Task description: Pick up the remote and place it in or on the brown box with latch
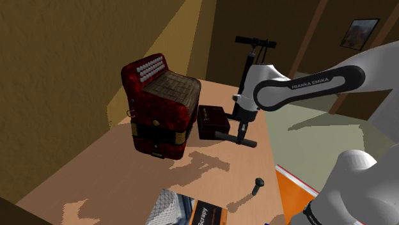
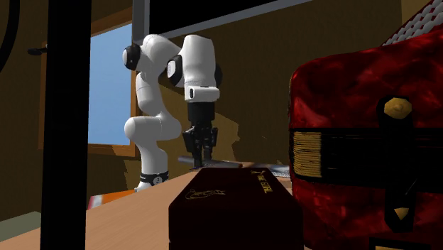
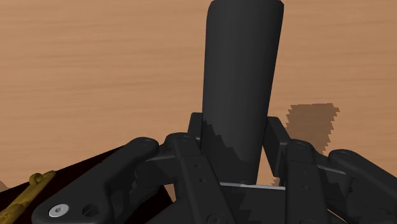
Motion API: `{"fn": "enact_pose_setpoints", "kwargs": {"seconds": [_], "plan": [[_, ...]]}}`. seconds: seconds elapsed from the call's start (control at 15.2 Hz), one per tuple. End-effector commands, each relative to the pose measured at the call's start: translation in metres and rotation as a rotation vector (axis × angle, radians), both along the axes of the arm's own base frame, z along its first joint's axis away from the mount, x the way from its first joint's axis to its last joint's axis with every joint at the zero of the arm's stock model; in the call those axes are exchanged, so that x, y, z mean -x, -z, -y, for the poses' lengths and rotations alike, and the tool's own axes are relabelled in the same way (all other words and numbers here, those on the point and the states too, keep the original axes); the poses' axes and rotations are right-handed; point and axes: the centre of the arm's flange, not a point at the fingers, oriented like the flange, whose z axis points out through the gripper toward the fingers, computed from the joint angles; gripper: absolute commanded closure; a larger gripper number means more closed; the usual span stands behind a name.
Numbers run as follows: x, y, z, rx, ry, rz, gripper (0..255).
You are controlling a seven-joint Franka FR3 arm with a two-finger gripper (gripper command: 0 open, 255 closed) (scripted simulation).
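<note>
Arm (image 1: 307, 86): elbow bent, forearm stretched toward the shoulder view's left.
Wrist: pointing straight down.
Gripper (image 1: 241, 134): clamped on the remote (image 3: 242, 83).

An accordion (image 1: 160, 105) in red is seen on the wooden table (image 1: 96, 185), with a dark brown box (image 1: 213, 121) just to its right. A dark remote (image 1: 224, 137) is clasped crosswise by the gripper (image 1: 241, 135), right of the box. A pump (image 1: 252, 54) is stood farther back.

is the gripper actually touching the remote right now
Touching. In the wrist view the gripper has its black fingers pressed against both sides of the dark remote, clasping it with no gap.
</note>
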Motion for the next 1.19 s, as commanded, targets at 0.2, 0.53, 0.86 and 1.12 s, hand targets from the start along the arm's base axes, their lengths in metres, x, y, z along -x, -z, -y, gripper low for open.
{"fn": "enact_pose_setpoints", "kwargs": {"seconds": [0.2, 0.53, 0.86, 1.12], "plan": [[0.001, -0.027, 0.0, 0.0, 0.0, 0.0, 255], [0.001, -0.054, 0.0, 0.0, 0.0, 0.0, 255], [0.001, -0.08, 0.0, 0.0, 0.0, 0.0, 255], [-0.024, -0.088, 0.008, 0.0, 0.0, 0.0, 255]]}}
